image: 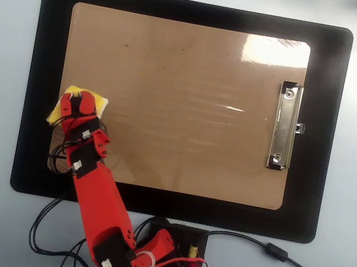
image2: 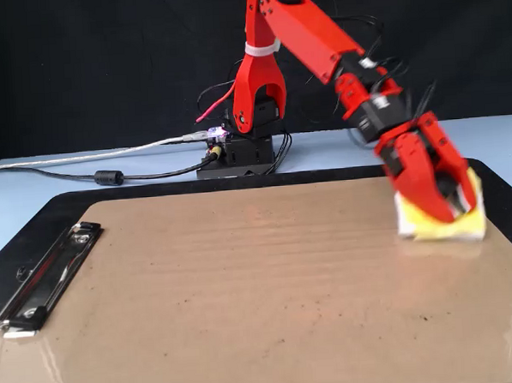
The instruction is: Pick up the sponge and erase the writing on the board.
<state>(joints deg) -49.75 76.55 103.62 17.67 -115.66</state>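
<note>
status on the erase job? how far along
Done: the sponge is picked up, and no writing shows on the board in either view, apart from a few tiny dark specks. In hand: the gripper is clamped on the sponge at the board's edge farthest from the metal clip, overhanging onto the black mat. Left: at most the specks, then putting the sponge down.

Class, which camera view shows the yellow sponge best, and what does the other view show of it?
The fixed view shows the sponge best: its yellow top and whitish edge appear below the pincer at the board's edge. In the overhead view, the sponge is mostly covered by the arm, leaving only yellow corners.
</note>
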